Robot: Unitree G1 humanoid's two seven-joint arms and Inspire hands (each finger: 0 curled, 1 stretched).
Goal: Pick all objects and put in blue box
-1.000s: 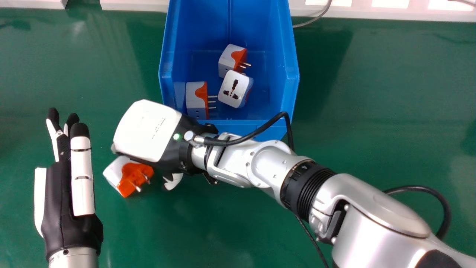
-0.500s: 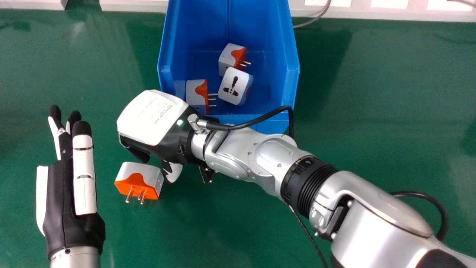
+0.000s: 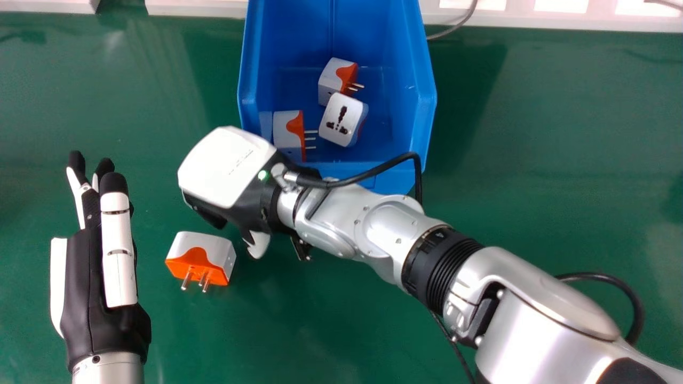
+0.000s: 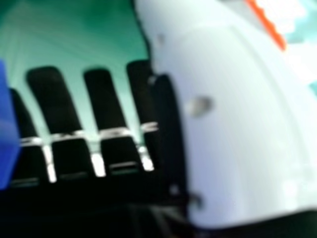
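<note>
Green table [image 3: 533, 213] as ground, bordered at its far edge by a pale strip [image 3: 192, 7]. One white, block-shaped plug adapter with an orange face and metal prongs [image 3: 211, 246] lies on the table, to the right of my left robot hand [image 3: 88, 282] and just nearer me than my right robot hand [image 3: 227, 170]. The left is open, fingers extended, the right mostly closed, both grasping nothing. Three similar adapters [image 3: 287, 129] lie inside the open-topped blue plastic box [image 3: 424, 109].
</note>
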